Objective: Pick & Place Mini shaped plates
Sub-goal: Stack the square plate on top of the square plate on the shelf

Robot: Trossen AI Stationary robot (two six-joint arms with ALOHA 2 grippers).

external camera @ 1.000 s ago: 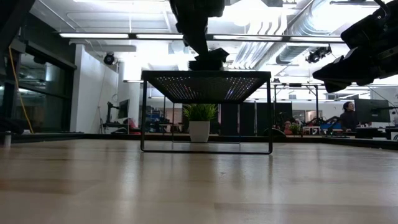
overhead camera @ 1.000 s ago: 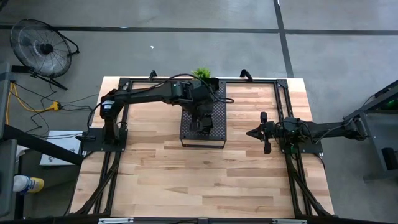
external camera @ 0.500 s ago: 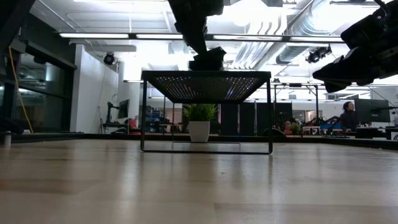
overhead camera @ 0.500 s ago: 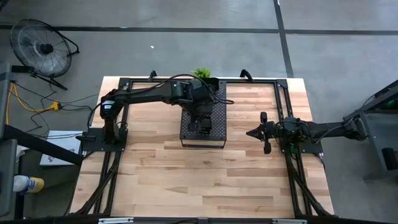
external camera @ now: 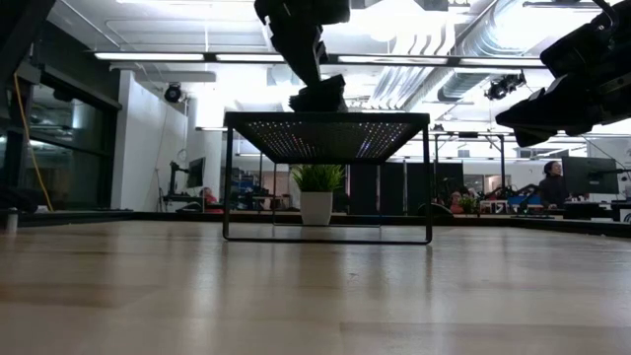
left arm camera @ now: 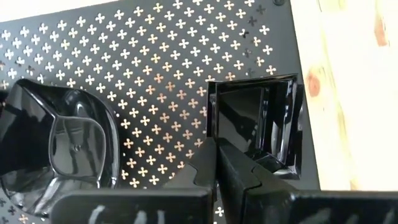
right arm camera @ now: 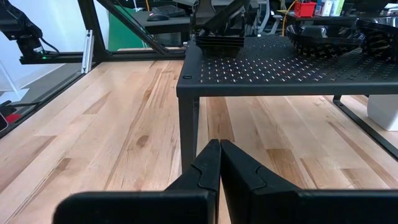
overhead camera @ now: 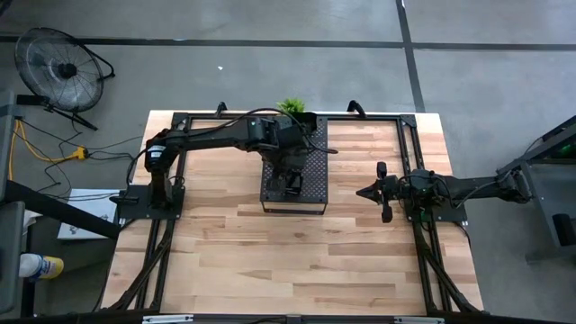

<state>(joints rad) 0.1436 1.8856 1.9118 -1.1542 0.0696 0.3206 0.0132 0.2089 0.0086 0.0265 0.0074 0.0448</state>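
Black left gripper (overhead camera: 284,181) nearer tray (overhead camera: 315,184) edge

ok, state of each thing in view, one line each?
left pincer: shut, at the rim of the square plate.
right pincer: shut, empty, waiting right of the tray.
square plate: upright on the tray near its edge.
rounded plate: resting on the tray.
perforated tray: standing on the table.
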